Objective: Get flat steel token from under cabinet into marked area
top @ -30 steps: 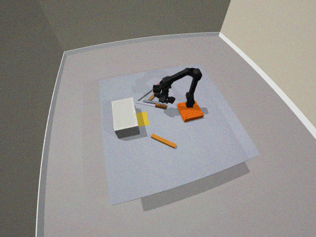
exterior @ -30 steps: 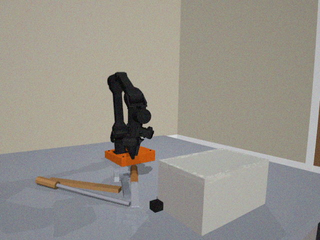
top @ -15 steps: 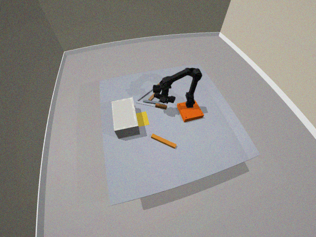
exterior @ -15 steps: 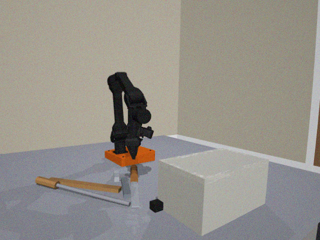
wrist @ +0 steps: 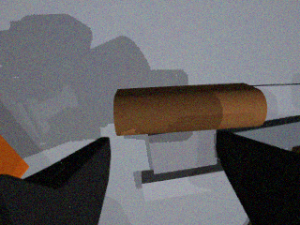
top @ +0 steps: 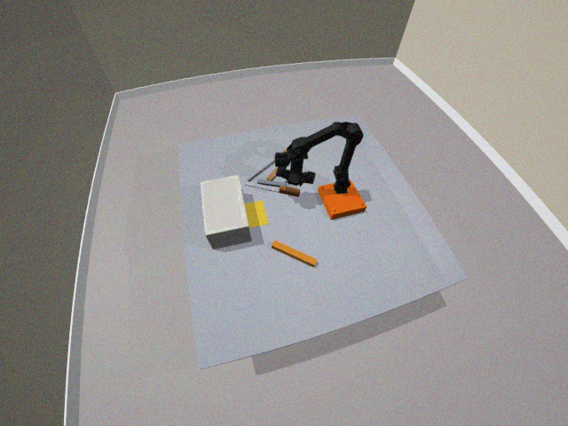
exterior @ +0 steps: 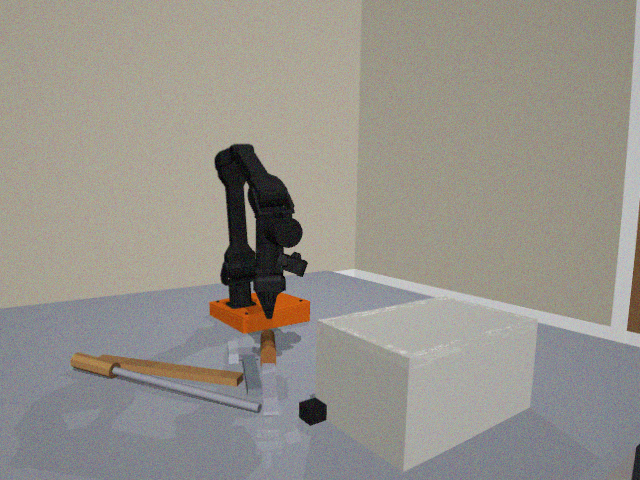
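Observation:
The steel token is not visible in any view. The white cabinet (top: 224, 203) (exterior: 361, 382) stands on the table, and its vent slots do not show. The yellow marked area (top: 261, 213) lies in front of it. My gripper (exterior: 269, 316) (wrist: 164, 142) is open and empty, pointing down above a tool's brown cylindrical handle (top: 289, 190) (exterior: 268, 347) (wrist: 187, 110). In the wrist view the handle lies crosswise just beyond the fingertips. A thin, pale shaft runs from the handle toward the cabinet side. A second tool has a grey rod (top: 261, 170) (exterior: 186, 390) and a wooden handle (exterior: 93, 363).
A wooden bar (top: 272, 174) (exterior: 180, 372) lies beside the rod tool. A grey strip (top: 268, 183) (exterior: 251, 374) lies close to the brown-handled tool. Another orange-brown bar (top: 294, 253) lies apart from the tools. A small black cube (exterior: 312, 411) is near the cabinet's corner. The orange arm base (top: 342, 200) (exterior: 276, 316) is behind the gripper.

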You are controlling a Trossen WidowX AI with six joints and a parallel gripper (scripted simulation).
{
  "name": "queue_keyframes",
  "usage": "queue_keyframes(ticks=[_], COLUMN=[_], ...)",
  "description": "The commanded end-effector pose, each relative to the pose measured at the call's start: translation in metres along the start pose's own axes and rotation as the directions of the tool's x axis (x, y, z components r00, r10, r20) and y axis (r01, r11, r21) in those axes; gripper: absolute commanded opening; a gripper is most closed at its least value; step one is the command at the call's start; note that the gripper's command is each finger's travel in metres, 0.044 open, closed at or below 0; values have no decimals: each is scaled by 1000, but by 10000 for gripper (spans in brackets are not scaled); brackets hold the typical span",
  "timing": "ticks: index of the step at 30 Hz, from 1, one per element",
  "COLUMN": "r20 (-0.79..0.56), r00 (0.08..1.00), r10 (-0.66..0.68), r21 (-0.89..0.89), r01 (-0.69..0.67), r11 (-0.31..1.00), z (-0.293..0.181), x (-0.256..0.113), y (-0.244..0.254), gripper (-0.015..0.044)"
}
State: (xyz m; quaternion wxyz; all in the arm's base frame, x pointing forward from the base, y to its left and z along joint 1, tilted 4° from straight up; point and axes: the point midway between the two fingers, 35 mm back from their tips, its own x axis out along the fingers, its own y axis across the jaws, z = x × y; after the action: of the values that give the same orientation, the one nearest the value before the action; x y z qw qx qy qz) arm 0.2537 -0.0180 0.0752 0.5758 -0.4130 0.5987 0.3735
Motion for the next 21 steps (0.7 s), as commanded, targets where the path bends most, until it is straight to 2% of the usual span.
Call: queue_keyframes(ticks=[1, 21], r20=[-3, -3], r00=[1000, 1000], r10=[0, 0], r21=[-38, -194], r01=[0, 0], r11=[999, 981], z=[0, 0], x=[0, 0], y=[0, 0], gripper=[270, 270])
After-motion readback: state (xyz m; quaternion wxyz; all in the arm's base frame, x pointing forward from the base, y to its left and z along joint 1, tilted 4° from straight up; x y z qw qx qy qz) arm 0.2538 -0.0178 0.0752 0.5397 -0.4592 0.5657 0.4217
